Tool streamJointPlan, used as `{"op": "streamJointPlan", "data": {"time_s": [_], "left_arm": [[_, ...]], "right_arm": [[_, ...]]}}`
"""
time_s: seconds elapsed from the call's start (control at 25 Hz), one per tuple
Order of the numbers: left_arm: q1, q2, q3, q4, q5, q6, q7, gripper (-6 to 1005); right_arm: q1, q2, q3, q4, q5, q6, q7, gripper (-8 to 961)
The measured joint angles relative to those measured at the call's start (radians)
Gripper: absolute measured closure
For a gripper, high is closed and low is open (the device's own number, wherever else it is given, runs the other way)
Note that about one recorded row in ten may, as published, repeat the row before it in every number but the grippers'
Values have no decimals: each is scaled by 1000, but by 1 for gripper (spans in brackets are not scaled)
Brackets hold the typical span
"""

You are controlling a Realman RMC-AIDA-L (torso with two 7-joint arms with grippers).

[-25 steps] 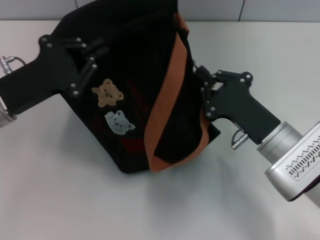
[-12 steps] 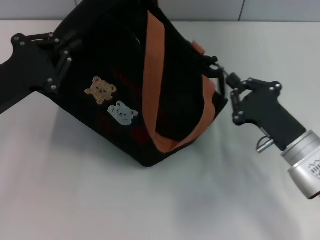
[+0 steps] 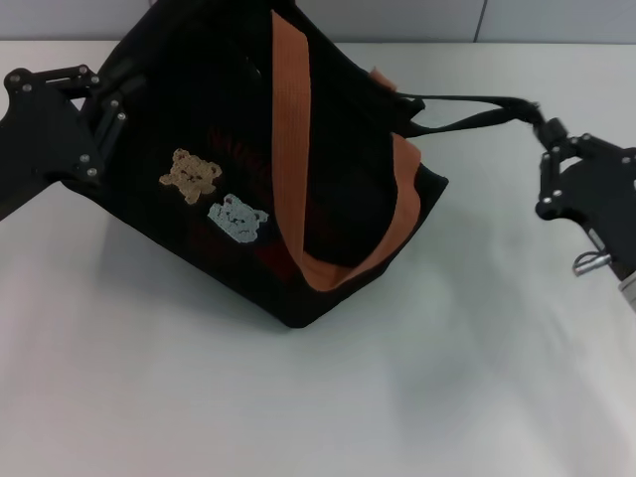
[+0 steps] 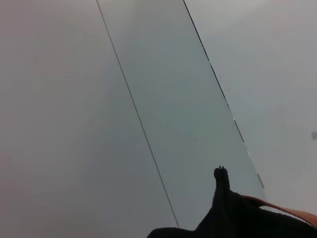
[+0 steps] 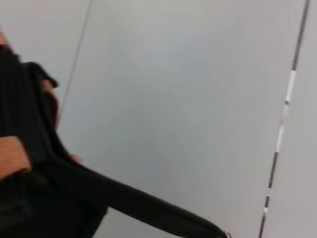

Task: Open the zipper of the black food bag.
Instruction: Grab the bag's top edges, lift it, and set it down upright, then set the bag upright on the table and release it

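In the head view, the black food bag (image 3: 298,179) is sitting toward the far left of the white table (image 3: 318,397), leaning so that its patched front is facing up and to the left and its top edge is facing right; nothing of its inside is showing. One orange-brown strap is running over its side and looping down at the near corner, and a tan bear patch (image 3: 189,174) is lying just beside a pale patch (image 3: 237,217) on the front. The zipper (image 3: 467,111) is showing as a thin black strip stretching from the bag's top right corner out to the right, roughly level, with its long axis running left to right. The right gripper (image 3: 545,124) is sitting at the strip's far end, well right of the bag, clamped on it. The left gripper (image 3: 111,84) is pressing against the bag's upper left corner, and whether its fingers are together or apart cannot be told. In the left wrist view, only a dark peak of the bag fabric (image 4: 223,213) and a sliver of orange strap are showing against a pale wall. In the right wrist view, the black strip (image 5: 138,203) is running taut across from the bag's dark body, with orange strap beside it.
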Motion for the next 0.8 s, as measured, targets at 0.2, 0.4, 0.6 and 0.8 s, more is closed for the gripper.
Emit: {"op": "streamJointPlan", "data": {"time_s": [0.2, 0.4, 0.6, 0.8], "left_arm": [[5, -3, -15, -1, 0, -1, 6, 931], [13, -5, -29, -46, -2, 8, -1, 929], [37, -10, -57, -102, -30, 21, -74, 928], [70, -8, -115, -147, -53, 39, -101, 843]], "right_arm": [[1, 0, 15, -9, 0, -1, 26, 940], [-5, 3, 46, 3, 2, -45, 69, 934], [-3, 0, 55, 3, 9, -63, 166, 928], [4, -6, 49, -40, 2, -122, 362, 836]]}}
